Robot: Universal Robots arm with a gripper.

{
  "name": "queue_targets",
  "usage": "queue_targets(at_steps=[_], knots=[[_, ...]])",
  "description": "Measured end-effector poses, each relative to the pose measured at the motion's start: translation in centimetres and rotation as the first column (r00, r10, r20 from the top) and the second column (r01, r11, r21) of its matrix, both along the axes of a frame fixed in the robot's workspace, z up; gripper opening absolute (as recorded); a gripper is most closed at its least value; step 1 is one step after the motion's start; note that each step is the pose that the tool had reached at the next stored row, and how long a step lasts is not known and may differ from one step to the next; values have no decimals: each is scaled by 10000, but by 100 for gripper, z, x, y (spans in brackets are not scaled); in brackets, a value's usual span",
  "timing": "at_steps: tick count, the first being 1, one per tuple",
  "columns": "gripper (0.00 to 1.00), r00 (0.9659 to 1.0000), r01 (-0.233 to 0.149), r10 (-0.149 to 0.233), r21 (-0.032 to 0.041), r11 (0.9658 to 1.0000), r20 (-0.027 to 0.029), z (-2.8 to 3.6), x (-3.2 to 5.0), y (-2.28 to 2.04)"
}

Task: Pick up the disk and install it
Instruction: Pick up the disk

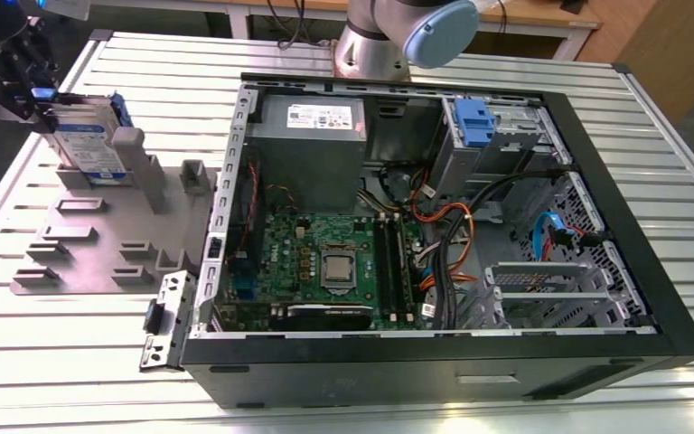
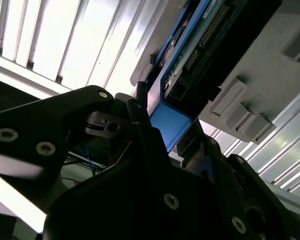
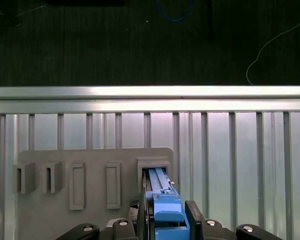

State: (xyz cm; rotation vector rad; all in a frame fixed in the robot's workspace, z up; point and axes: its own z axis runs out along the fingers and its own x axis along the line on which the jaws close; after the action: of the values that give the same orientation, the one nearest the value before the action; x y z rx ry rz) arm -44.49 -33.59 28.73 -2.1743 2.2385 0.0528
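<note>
The disk (image 1: 88,145), a silver-grey drive with a blue-and-white label and blue bracket, stands on edge in a slot of the grey holder (image 1: 94,244) at the exterior view's left. My gripper (image 1: 43,99) is at its upper end. In the first wrist view the two black fingers (image 3: 192,217) press against both sides of the blue bracket (image 3: 167,210), and the disk (image 3: 159,182) sits in its slot of the holder (image 3: 55,210). The second wrist view shows the gripper (image 2: 167,125) clamped on the blue tab, with the disk (image 2: 190,45) beyond it.
An open computer case (image 1: 636,226) lies to the exterior view's right of the holder, with a motherboard (image 1: 323,262), a grey power-supply box (image 1: 311,122), cables and a drive bay with a blue clip (image 1: 473,122). The arm's base (image 1: 378,41) stands behind the case. The ribbed table (image 1: 70,362) ends beside the holder.
</note>
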Motion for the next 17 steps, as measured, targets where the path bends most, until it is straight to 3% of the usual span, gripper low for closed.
queue_targets(at_steps=[9,11,12,17], knots=[[48,10000,20,-20,-1,10000,-2,1,0,1],[46,10000,21,-21,-1,10000,-2,1,0,1],[40,10000,21,-21,-1,10000,-2,1,0,1],[38,10000,21,-21,-1,10000,-2,1,0,1]])
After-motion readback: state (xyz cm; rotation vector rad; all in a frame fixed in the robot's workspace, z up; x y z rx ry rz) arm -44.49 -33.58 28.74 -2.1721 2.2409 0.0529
